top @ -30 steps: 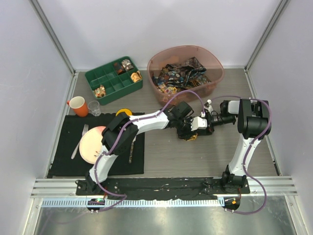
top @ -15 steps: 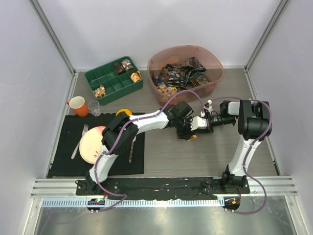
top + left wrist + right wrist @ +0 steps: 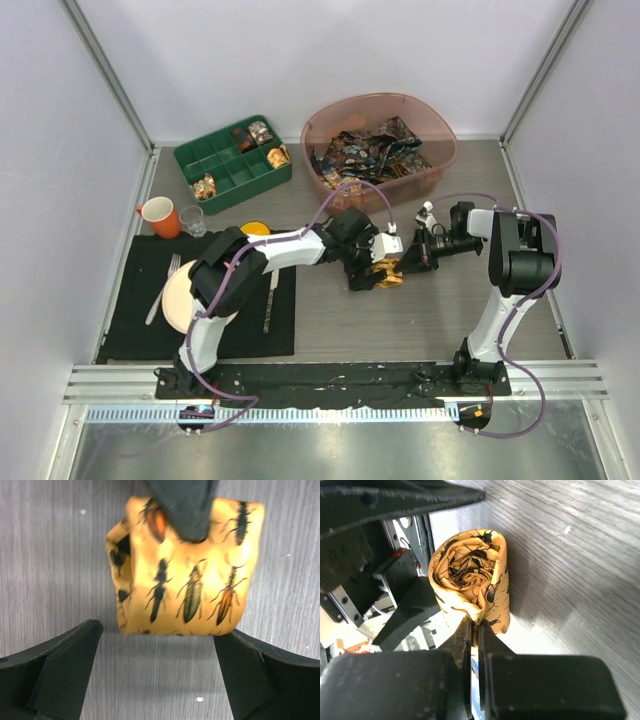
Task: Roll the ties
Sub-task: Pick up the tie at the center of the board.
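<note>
The yellow tie (image 3: 388,272) lies as a tight roll near the middle of the bench (image 3: 450,320). The right pincer (image 3: 475,628) is clamped on the roll's outer layer. The left pincer (image 3: 157,650) stands spread wide, one finger on each side of the roll and seemingly clear of it. To do this step well, the left should probably close squarely across the roll's full width before the right lets go, so that no coil springs loose or telescopes.

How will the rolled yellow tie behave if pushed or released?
Probably soft and light: the yellow tie is thin fabric in loose layers. It may unroll once the right gripper, pinching its edge, lets go. Pushed, it would likely squash, not roll.
</note>
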`<state>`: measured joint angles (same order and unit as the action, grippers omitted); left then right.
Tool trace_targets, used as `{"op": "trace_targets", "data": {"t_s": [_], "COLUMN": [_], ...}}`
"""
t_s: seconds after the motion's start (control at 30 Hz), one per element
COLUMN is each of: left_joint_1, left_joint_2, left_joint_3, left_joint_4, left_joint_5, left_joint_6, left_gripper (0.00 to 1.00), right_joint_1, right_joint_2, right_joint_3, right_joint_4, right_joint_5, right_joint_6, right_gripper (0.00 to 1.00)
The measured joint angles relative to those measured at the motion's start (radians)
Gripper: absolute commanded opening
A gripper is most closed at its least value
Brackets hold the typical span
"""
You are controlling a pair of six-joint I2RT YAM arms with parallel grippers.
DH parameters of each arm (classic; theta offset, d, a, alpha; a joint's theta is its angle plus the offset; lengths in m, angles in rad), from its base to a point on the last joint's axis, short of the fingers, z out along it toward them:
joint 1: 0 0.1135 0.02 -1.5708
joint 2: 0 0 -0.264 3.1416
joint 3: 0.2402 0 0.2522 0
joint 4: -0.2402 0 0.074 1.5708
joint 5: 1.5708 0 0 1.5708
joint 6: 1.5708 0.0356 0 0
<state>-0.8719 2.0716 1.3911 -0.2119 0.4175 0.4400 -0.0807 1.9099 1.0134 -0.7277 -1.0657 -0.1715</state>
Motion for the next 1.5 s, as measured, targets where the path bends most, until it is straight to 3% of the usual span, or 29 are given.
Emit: {"op": "trace_targets", "data": {"t_s": [0.4, 0.6, 0.73, 0.83, 0.9, 0.93, 1.03, 1.3, 1.5], "left_joint_1": [-0.012, -0.024, -0.023, -0.025, -0.027, -0.027, -0.027, -0.003, 0.107], "left_joint_2": [0.042, 0.076, 0.078, 0.078, 0.078, 0.078, 0.076, -0.015, -0.273], "left_joint_3": [0.069, 0.102, 0.105, 0.105, 0.103, 0.101, 0.100, 0.068, -0.027], "left_joint_4": [-0.011, -0.005, -0.002, -0.002, -0.001, 0.001, 0.002, -0.089, -0.191], "left_joint_5": [0.027, 0.054, 0.064, 0.078, 0.078, 0.077, 0.076, 0.005, -0.118], "left_joint_6": [0.005, 0.003, -0.013, -0.022, -0.021, -0.022, -0.023, -0.052, -0.048], "left_gripper": [1.00, 0.84, 0.55, 0.51, 0.55, 0.72, 0.99, 1.00, 1.00], "right_joint_1": [0.025, 0.054, 0.057, 0.057, 0.057, 0.057, 0.057, 0.037, 0.010], "right_joint_2": [-0.055, -0.097, -0.122, -0.133, -0.137, -0.137, -0.138, -0.183, -0.234], "right_joint_3": [-0.026, -0.037, -0.041, -0.045, -0.048, -0.048, -0.048, -0.044, -0.041], "right_joint_4": [0.072, 0.123, 0.141, 0.150, 0.151, 0.151, 0.150, 0.139, 0.130], "right_joint_5": [0.029, 0.040, 0.048, 0.061, 0.069, 0.071, 0.073, 0.073, 0.070], "right_joint_6": [0.104, 0.185, 0.225, 0.242, 0.254, 0.258, 0.268, 0.279, 0.284], "right_gripper": [0.01, 0.01, 0.01, 0.01, 0.01, 0.01, 0.00, 0.00, 0.01]}}
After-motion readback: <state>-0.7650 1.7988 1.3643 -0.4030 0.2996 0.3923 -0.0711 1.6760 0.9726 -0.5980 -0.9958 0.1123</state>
